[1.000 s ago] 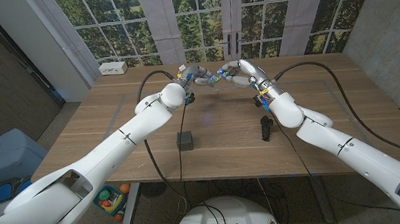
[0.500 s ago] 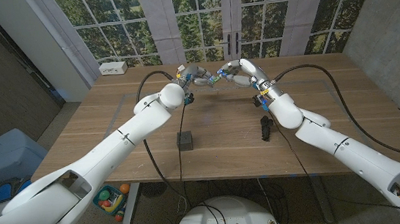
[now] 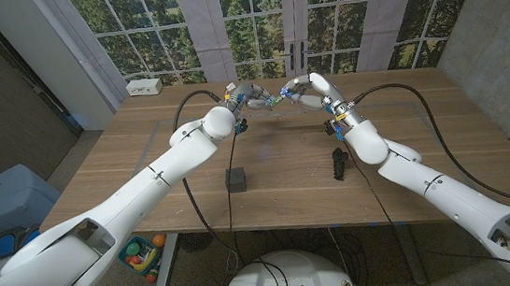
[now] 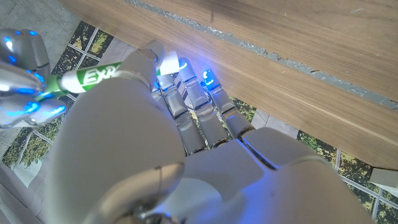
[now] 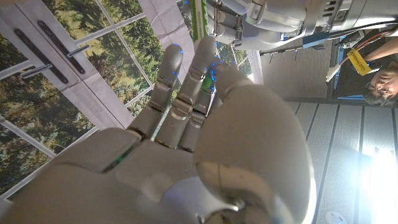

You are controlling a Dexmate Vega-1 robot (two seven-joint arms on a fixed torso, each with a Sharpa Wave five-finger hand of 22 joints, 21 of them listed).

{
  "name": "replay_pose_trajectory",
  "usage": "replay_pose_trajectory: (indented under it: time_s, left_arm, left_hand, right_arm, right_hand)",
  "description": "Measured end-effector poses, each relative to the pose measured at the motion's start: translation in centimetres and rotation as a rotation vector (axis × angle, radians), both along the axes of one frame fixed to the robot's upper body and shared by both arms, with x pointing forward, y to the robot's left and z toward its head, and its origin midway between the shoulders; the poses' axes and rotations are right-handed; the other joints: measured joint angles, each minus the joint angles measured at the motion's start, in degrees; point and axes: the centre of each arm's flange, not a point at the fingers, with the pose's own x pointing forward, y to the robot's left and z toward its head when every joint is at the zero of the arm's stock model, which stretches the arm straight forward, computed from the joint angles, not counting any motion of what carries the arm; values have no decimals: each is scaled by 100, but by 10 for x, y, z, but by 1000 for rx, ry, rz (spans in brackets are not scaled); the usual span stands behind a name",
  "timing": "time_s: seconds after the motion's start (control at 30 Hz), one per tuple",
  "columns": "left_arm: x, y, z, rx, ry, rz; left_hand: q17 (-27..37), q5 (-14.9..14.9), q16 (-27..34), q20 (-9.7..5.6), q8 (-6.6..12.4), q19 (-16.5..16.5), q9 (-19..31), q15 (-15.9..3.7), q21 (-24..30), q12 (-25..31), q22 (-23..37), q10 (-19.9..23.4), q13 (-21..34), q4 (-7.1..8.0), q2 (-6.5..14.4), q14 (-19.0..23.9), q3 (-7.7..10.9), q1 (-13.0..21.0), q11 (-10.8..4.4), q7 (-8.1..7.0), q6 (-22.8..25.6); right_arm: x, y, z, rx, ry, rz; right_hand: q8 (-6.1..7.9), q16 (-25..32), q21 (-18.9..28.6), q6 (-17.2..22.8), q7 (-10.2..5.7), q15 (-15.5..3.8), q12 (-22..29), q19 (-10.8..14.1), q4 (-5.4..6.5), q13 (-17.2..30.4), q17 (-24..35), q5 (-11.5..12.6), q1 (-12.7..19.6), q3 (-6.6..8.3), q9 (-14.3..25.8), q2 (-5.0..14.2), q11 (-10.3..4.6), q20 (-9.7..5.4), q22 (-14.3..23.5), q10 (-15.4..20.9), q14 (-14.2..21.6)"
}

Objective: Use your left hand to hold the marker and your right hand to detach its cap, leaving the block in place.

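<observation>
1. Both arms are raised over the far middle of the wooden table (image 3: 144,163), and the two hands meet there, fingertips almost against each other.
2. The left hand (image 3: 249,98) has its thumb and fingertips closed on the green marker (image 4: 87,79). In the left wrist view the marker's barrel passes under the thumb and over the other fingers, which lie close together, so the grip is a fingertip pinch rather than a wrapped one.
3. The marker sticks out of that hand toward the right hand, held up in the air above the table.
4. The right hand (image 3: 299,90) has closed its fingertips (image 4: 25,74) on the marker's free end. In the left wrist view, metallic tips with blue lights pinch that end from both sides.
5. In the right wrist view the right hand's fingers (image 5: 186,93) reach forward side by side, only slightly parted, with the green barrel (image 5: 200,18) running beyond them into the left hand's grip.
6. I cannot tell whether the cap has separated from the barrel; the fingers cover that joint.
7. The dark block (image 3: 235,179) sits on the table near the front, well apart from both hands.
8. A small black object (image 3: 339,164) lies on the table beside the right forearm.
</observation>
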Motion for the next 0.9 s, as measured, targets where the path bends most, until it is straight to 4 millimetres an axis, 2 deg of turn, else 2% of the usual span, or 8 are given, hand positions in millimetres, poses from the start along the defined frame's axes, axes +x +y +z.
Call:
replay_pose_trajectory:
  time_s: [0.07,0.47,0.57,0.6,0.63,0.77,0.83,0.9]
  left_arm:
    - [0,1,0,-1,-1,5]
    - [-1,2,-2,0,-3,16]
    - [-1,3,-2,0,-3,19]
    - [-2,3,-2,-1,-4,19]
    - [-2,3,-2,-1,-5,20]
    - [-2,4,-1,-2,-8,22]
    - [-2,4,-1,-3,-8,23]
    - [-2,4,-1,-3,-8,23]
  left_hand:
    - [0,0,0,0,0,0,0,0,0,-4,0,0,7,2,0,0,-3,0,0,0,0]
    - [-2,47,0,0,0,0,14,0,39,-17,1,0,7,4,-1,0,-34,1,0,0,0]
    - [-1,48,0,0,-1,0,14,0,39,-17,1,0,7,4,-1,0,-35,1,0,0,0]
    - [-2,48,0,0,-1,0,14,0,39,-17,1,0,7,4,-1,0,-35,1,0,0,0]
    - [-2,48,0,0,-1,0,14,0,39,-18,1,0,7,4,-1,0,-35,1,0,0,0]
    - [-1,47,-33,0,-7,0,14,0,50,-19,1,0,7,-3,-1,0,-42,2,0,0,0]
    - [8,47,-33,0,-9,0,15,0,61,-20,1,0,7,-3,-2,0,-43,2,0,0,0]
    - [26,47,-33,0,-10,0,15,0,61,-22,1,0,7,-3,-2,-1,-43,3,0,0,0]
  right_arm:
    - [0,-2,2,10,-9,0]
    - [-4,-10,-1,37,-31,0]
    - [-7,-11,0,34,-30,-5]
    - [-7,-11,0,35,-30,-6]
    - [-7,-12,0,28,-24,-11]
    - [-7,-13,0,11,2,-16]
    - [-7,-13,0,4,10,-21]
    - [-7,-12,1,-8,18,-29]
  right_hand:
    - [0,-95,0,10,10,-8,13,0,7,2,-26,48,-39,38,-20,-39,80,0,-14,227,8]
    - [-31,-94,88,31,31,-88,-22,1,-3,3,-99,192,-67,76,-26,-67,131,1,-92,277,133]
    - [-183,-135,147,-159,-3,-71,-120,17,39,130,-80,259,-81,117,-5,-81,149,21,-139,137,150]
    - [-269,-154,195,-324,-12,-80,-168,-52,88,211,-38,258,-194,89,13,-168,142,39,-159,-8,135]
    - [-357,-184,230,-487,-7,-72,-226,-130,186,282,14,208,-428,0,35,-151,148,43,-183,-146,1]
    - [-685,-264,222,-1140,74,147,-486,-198,687,395,183,-147,-1652,-374,69,-149,302,50,-304,-486,-425]
    - [-821,-291,136,-1444,18,227,-627,-196,830,389,248,-309,-2113,-516,69,-249,301,48,-344,-652,-625]
    - [-890,-326,85,-1590,-38,309,-730,-153,877,376,285,-390,-2302,-565,69,-355,265,12,-359,-770,-774]
